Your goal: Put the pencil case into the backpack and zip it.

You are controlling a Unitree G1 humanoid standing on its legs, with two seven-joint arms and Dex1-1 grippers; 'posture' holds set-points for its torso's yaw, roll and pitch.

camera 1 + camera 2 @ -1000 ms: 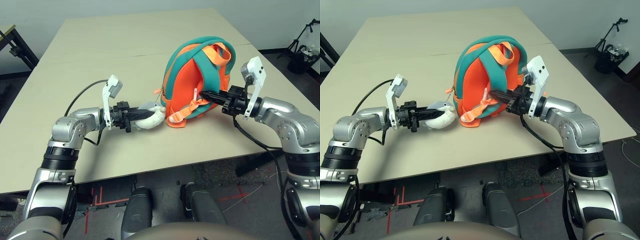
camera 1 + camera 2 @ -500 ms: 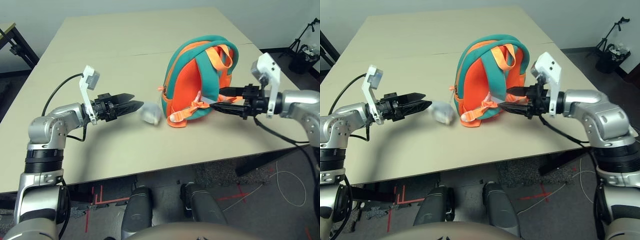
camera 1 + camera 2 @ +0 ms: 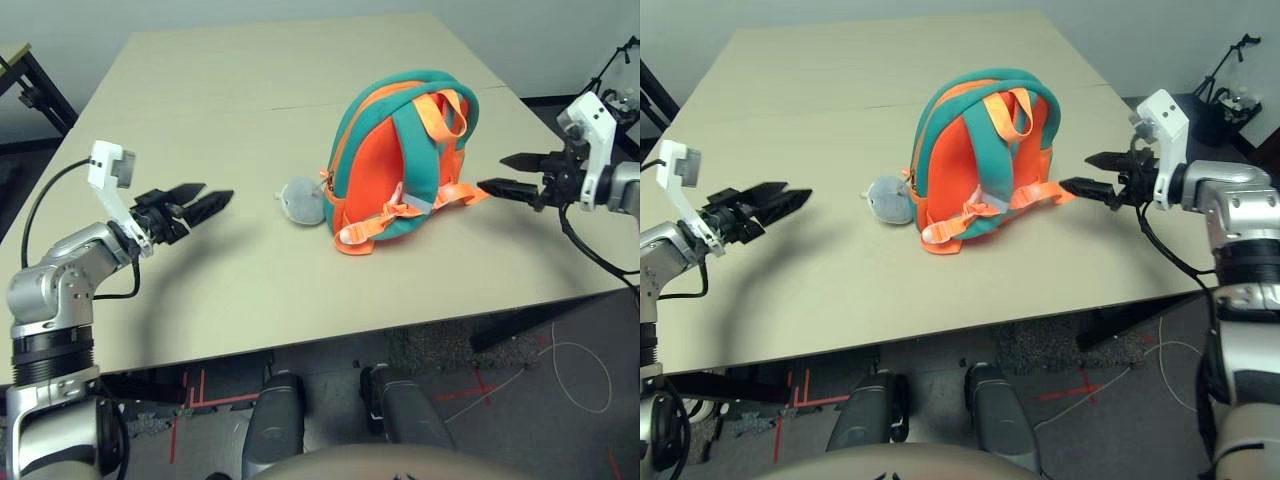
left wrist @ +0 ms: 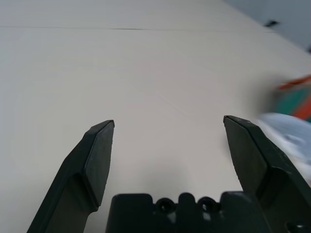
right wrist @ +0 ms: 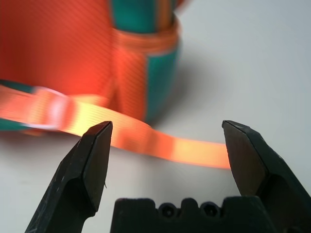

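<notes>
Soft cloth backpack (image 3: 400, 160), woven strap (image 5: 146, 141), matt table (image 3: 250, 90)

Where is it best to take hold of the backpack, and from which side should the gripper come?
Probably the orange strap trailing from the upright backpack towards the open right gripper. It lies loose on the table, so coming from the robot's right seems easiest.
</notes>
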